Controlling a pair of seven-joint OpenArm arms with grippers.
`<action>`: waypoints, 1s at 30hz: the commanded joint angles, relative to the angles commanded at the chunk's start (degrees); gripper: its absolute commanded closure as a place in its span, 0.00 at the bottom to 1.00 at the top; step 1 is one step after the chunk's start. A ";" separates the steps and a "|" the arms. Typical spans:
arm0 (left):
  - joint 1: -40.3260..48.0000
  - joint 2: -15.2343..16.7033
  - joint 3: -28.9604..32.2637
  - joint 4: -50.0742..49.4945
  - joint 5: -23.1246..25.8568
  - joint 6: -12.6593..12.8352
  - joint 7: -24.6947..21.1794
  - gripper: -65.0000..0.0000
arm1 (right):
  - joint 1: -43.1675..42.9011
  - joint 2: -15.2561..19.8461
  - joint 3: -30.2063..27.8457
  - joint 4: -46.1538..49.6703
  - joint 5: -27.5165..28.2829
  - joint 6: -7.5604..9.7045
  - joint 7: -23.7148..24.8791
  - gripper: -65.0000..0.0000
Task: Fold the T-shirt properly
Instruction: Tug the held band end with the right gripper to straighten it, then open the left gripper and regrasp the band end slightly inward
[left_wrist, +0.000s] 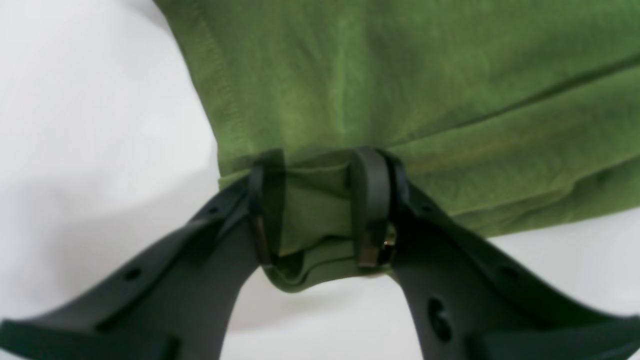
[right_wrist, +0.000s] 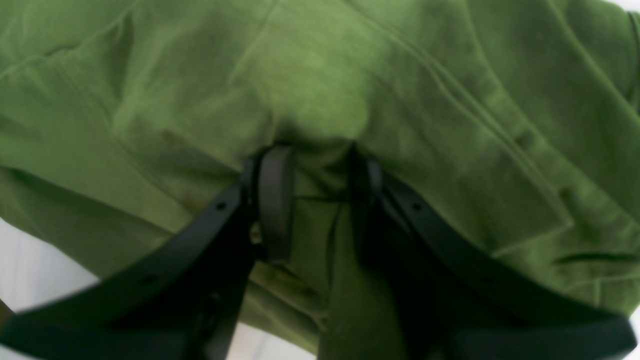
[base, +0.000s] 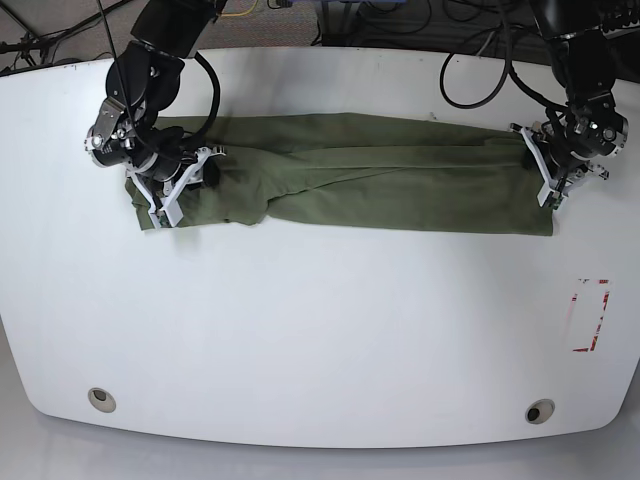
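1. Now lying as a long folded band across the far half of the white table: olive-green soft cotton T-shirt.
2. At the band's hem end, left gripper, open on a fold of cloth.
3. At the opposite end, right gripper, open on bunched fabric.

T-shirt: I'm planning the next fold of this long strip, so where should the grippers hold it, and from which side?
Grip the T-shirt at its two short ends, coming in from outside each end; it lies as a long narrow band, and the left gripper and right gripper are there now, open.
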 joint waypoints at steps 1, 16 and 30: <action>-0.70 0.00 -0.79 0.00 -2.11 0.00 1.49 0.69 | 0.00 0.09 0.00 -0.09 -0.26 0.00 0.00 0.71; -6.15 -1.05 -15.74 -1.85 -19.69 0.00 11.34 0.34 | 0.00 0.88 -0.09 -0.09 0.09 0.00 0.00 0.72; -12.04 -4.48 -17.05 -23.91 -20.31 0.00 10.99 0.34 | 0.00 0.97 -0.09 0.00 0.09 0.00 0.00 0.72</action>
